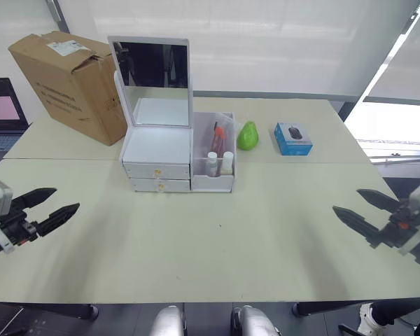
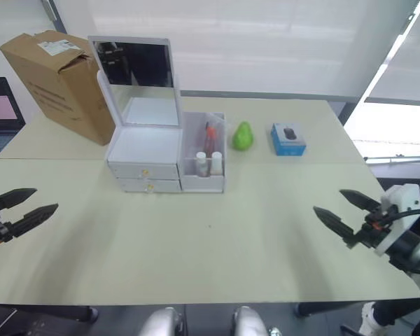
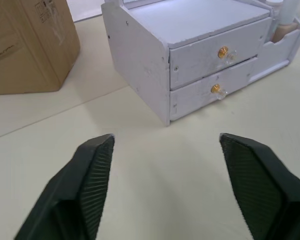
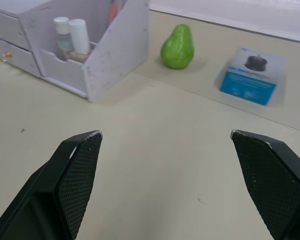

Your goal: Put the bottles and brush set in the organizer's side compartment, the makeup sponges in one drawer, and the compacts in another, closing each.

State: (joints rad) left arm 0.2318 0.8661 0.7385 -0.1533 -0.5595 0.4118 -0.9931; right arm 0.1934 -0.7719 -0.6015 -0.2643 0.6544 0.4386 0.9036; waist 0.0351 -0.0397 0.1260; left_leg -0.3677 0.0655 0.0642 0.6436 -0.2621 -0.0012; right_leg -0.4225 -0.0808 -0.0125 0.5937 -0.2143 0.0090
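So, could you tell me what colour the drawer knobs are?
Gold drawer knobs, clearest in the left wrist view.

Bottles stand in the organizer, drawers shut.

Ahead of my black left gripper stands the white organizer with gold drawer knobs. Beyond my black right gripper sit a green pear and a blue box. The table under me is pale cream, and a brown cardboard box stands beyond my left gripper.

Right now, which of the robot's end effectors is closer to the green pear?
The right end effector. It is nearer the pear; the left end effector hangs across the table, to the left of the organizer.
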